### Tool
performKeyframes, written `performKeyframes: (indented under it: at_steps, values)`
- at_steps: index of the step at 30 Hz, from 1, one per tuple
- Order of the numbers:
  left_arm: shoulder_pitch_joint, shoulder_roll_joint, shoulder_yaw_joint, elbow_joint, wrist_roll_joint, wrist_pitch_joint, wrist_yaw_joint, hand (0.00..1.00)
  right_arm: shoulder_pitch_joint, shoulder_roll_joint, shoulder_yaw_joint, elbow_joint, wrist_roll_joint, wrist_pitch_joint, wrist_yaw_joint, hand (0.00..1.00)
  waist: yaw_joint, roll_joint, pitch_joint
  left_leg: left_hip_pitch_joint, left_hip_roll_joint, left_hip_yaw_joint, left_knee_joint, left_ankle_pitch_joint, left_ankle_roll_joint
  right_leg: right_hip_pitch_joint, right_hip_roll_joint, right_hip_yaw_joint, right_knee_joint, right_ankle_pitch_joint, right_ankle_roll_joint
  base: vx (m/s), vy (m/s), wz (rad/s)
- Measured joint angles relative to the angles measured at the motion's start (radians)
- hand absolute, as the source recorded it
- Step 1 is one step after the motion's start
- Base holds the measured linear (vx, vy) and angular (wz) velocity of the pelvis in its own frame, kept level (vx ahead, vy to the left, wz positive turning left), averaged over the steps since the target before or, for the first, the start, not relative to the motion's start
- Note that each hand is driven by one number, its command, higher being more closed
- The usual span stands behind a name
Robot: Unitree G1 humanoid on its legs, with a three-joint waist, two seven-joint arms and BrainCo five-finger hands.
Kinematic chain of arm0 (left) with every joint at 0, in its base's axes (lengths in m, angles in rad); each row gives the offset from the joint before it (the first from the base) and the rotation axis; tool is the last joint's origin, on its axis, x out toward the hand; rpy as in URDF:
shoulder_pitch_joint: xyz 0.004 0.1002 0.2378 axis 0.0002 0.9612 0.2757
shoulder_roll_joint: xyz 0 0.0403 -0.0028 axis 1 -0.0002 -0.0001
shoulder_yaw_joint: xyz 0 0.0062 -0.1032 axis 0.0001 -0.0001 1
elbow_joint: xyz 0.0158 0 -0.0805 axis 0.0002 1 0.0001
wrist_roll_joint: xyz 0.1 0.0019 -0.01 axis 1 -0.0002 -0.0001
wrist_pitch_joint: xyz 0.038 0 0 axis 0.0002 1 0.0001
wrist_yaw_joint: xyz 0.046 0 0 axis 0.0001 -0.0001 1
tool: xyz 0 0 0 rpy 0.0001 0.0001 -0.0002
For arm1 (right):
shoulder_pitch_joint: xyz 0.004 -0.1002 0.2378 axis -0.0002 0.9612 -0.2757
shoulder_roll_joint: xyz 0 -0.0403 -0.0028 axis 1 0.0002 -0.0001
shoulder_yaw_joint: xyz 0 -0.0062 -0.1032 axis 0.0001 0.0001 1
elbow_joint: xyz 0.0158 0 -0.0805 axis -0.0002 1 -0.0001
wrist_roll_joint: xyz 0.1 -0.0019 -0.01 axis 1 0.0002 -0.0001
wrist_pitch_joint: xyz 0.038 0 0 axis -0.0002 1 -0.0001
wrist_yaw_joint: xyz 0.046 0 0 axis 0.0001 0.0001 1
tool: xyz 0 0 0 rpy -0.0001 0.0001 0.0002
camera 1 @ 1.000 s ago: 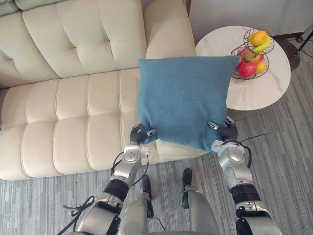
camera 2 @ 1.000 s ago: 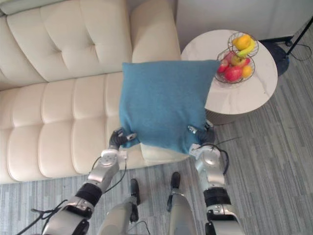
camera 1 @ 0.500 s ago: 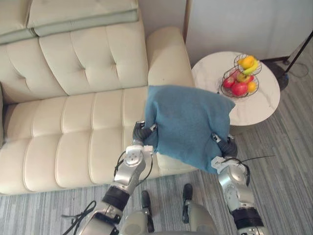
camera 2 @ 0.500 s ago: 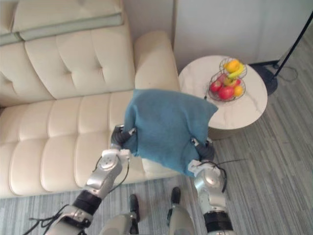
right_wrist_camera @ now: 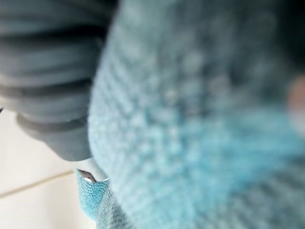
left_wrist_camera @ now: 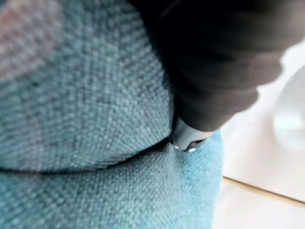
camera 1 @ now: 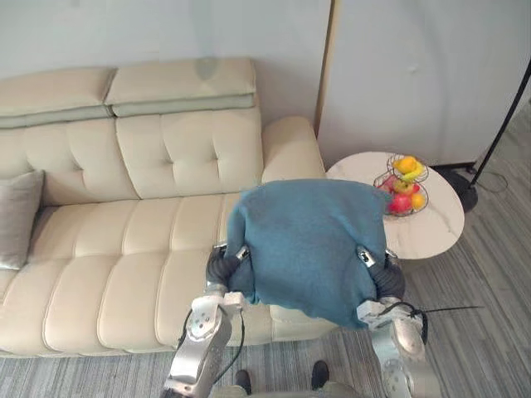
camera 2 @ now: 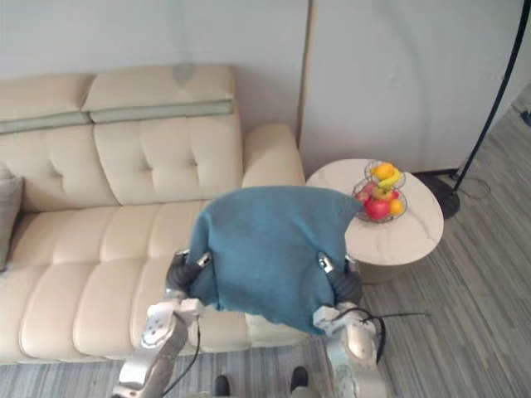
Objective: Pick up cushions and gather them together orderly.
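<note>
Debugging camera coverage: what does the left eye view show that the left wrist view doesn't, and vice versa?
Left eye, not left wrist: the grey cushion further along the sofa, the round table with its fruit basket, and the right robot hand gripping the blue cushion. Left wrist, not left eye: the cushion's weave up close, creased where a silver fingertip presses in. Both: the blue cushion, the left robot hand gripping it, and a cream surface, likely the sofa.

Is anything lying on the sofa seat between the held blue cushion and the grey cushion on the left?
Nothing visible. Left hand and right hand hold the blue cushion over the right end of the sofa; the seat up to the grey cushion lies bare.
</note>
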Motion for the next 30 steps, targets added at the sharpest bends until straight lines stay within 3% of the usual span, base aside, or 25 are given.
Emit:
performKeyframes:
  at_steps: [5, 7, 9, 10, 12, 15, 16, 17, 18, 19, 21, 22, 23, 24, 25, 26, 27, 28, 30]
  values:
    - [0.051, -0.001, 0.000, -0.030, -0.001, 0.000, -0.018, 1.00, 0.032, 0.002, 0.007, -0.007, -0.064, -0.021, 0.000, 1.00, 0.010, 0.003, 0.002, -0.096, 0.002, -0.095, 0.165, -0.029, -0.008, 0.012, -0.035, -0.129, 0.105, -0.085, -0.011, -0.05, -0.014, 0.77]
    - [0.051, -0.011, 0.004, -0.031, -0.003, 0.000, -0.018, 1.00, 0.029, 0.000, 0.006, -0.027, -0.081, -0.022, -0.009, 1.00, 0.013, 0.008, 0.005, -0.150, 0.032, -0.020, 0.222, -0.071, 0.009, -0.006, -0.061, -0.185, 0.158, -0.116, -0.014, -0.08, 0.027, 0.97]
    - [0.052, -0.018, 0.005, -0.029, -0.035, -0.001, -0.019, 1.00, 0.000, -0.002, 0.002, -0.029, -0.104, -0.023, -0.028, 1.00, 0.015, -0.007, 0.013, -0.209, 0.097, 0.129, 0.314, -0.093, 0.067, -0.020, -0.137, -0.254, 0.206, -0.132, -0.015, 0.00, 0.125, 0.95]
    - [0.052, -0.018, 0.005, -0.026, -0.038, -0.001, -0.019, 1.00, -0.011, -0.002, 0.002, -0.029, -0.120, -0.023, -0.035, 1.00, 0.015, -0.013, 0.016, -0.211, 0.106, 0.139, 0.320, -0.087, 0.077, -0.018, -0.158, -0.262, 0.212, -0.135, -0.010, 0.01, 0.154, 0.73]
    - [0.052, -0.028, 0.005, -0.007, -0.038, -0.003, -0.019, 1.00, -0.042, -0.003, -0.002, -0.026, -0.137, -0.023, -0.046, 1.00, 0.017, -0.015, 0.015, -0.201, 0.159, 0.149, 0.266, -0.064, 0.070, -0.006, -0.223, -0.277, 0.209, -0.128, 0.037, 0.06, 0.250, 0.53]
    - [0.046, -0.048, -0.003, 0.035, -0.038, -0.016, -0.018, 1.00, -0.071, -0.007, -0.023, 0.035, -0.158, -0.027, -0.056, 1.00, 0.001, 0.002, 0.002, -0.190, 0.208, 0.153, 0.198, -0.032, 0.017, 0.027, -0.245, -0.284, 0.159, -0.118, 0.108, 0.14, 0.404, 0.49]
    - [0.027, -0.040, -0.018, 0.084, -0.039, -0.018, -0.019, 1.00, -0.075, 0.001, -0.038, 0.097, -0.160, -0.028, -0.068, 1.00, -0.010, -0.014, -0.017, -0.191, 0.174, 0.175, 0.206, 0.046, -0.065, 0.069, -0.269, -0.258, 0.091, -0.098, 0.145, 0.20, 0.417, 0.57]
    - [0.025, -0.034, -0.019, 0.092, -0.039, -0.017, -0.019, 1.00, -0.074, 0.005, -0.039, 0.108, -0.160, -0.026, -0.069, 1.00, -0.011, -0.027, -0.022, -0.193, 0.156, 0.178, 0.208, 0.040, -0.056, 0.073, -0.279, -0.249, 0.077, -0.092, 0.143, 0.21, 0.397, 0.62]
    - [0.024, -0.011, -0.022, 0.109, -0.039, -0.017, -0.019, 1.00, -0.067, 0.018, -0.039, 0.135, -0.162, -0.018, -0.069, 1.00, -0.022, -0.068, -0.044, -0.221, 0.109, 0.178, 0.241, 0.007, -0.031, 0.077, -0.296, -0.209, 0.032, -0.045, 0.104, 0.26, 0.333, 0.32]
    - [0.011, -0.005, -0.022, 0.137, -0.039, -0.016, -0.019, 1.00, -0.077, 0.023, -0.039, 0.157, -0.165, -0.010, -0.070, 1.00, -0.022, -0.073, -0.045, -0.267, 0.096, 0.176, 0.338, -0.051, -0.015, 0.071, -0.317, -0.196, 0.035, 0.057, 0.136, 0.26, 0.361, 0.26]
    - [0.009, -0.001, -0.029, 0.167, -0.038, -0.004, -0.019, 1.00, -0.083, 0.029, -0.042, 0.201, -0.165, 0.006, -0.076, 1.00, -0.013, -0.067, -0.042, -0.263, 0.093, 0.191, 0.413, -0.105, 0.016, 0.060, -0.343, -0.180, 0.082, 0.146, 0.129, 0.26, 0.477, -0.21]
    - [0.011, 0.005, -0.036, 0.176, -0.038, 0.002, -0.019, 1.00, -0.082, 0.029, -0.041, 0.215, -0.162, 0.013, -0.080, 1.00, -0.003, -0.051, -0.031, -0.206, 0.086, 0.226, 0.402, -0.134, 0.054, -0.011, -0.370, -0.169, 0.224, 0.200, 0.001, 0.22, 0.456, -0.44]
    - [0.011, 0.007, -0.036, 0.175, -0.037, 0.002, -0.019, 1.00, -0.082, 0.028, -0.041, 0.215, -0.161, 0.013, -0.080, 1.00, -0.005, -0.042, -0.024, -0.185, 0.088, 0.235, 0.386, -0.139, 0.061, -0.038, -0.364, -0.138, 0.286, 0.181, -0.024, 0.22, 0.393, -0.38]
    - [0.009, 0.014, -0.036, 0.175, -0.037, 0.001, -0.019, 1.00, -0.082, 0.036, -0.041, 0.215, -0.161, 0.013, -0.080, 1.00, -0.017, -0.036, -0.019, -0.150, 0.086, 0.239, 0.354, -0.142, 0.067, -0.092, -0.321, -0.062, 0.409, 0.090, 0.012, 0.22, 0.307, -0.08]
    - [0.009, 0.024, -0.036, 0.173, -0.036, 0.000, -0.019, 1.00, -0.083, 0.052, -0.042, 0.215, -0.161, 0.013, -0.080, 1.00, -0.037, -0.033, -0.015, -0.093, 0.071, 0.252, 0.283, -0.143, 0.068, -0.161, -0.224, 0.019, 0.551, -0.050, 0.060, 0.21, 0.256, -0.04]
    - [0.008, 0.026, -0.036, 0.173, -0.036, 0.000, -0.019, 1.00, -0.083, 0.055, -0.042, 0.215, -0.161, 0.013, -0.080, 1.00, -0.040, -0.033, -0.015, -0.068, 0.060, 0.260, 0.253, -0.142, 0.067, -0.179, -0.183, 0.030, 0.574, -0.091, 0.068, 0.18, 0.195, -0.12]
    - [0.008, 0.033, -0.036, 0.170, -0.036, -0.002, -0.020, 1.00, -0.087, 0.056, -0.042, 0.215, -0.159, 0.012, -0.077, 1.00, -0.040, -0.043, -0.014, -0.031, 0.038, 0.282, 0.212, -0.142, 0.067, -0.201, -0.115, 0.028, 0.560, -0.143, 0.056, 0.17, 0.149, -0.27]
    - [0.005, 0.036, -0.036, 0.165, -0.036, -0.003, -0.021, 1.00, -0.100, 0.057, -0.041, 0.215, -0.159, 0.011, -0.077, 1.00, -0.039, -0.070, -0.014, 0.004, 0.000, 0.308, 0.183, -0.142, 0.067, -0.206, -0.074, -0.029, 0.492, -0.168, 0.016, 0.17, 0.121, -0.32]
    - [-0.004, 0.033, -0.036, 0.164, -0.036, -0.002, -0.021, 1.00, -0.122, 0.048, -0.042, 0.216, -0.159, 0.010, -0.077, 1.00, -0.039, -0.086, -0.023, 0.018, -0.026, 0.327, 0.183, -0.143, 0.068, -0.185, -0.037, -0.068, 0.345, -0.173, -0.052, 0.20, 0.064, -0.39]
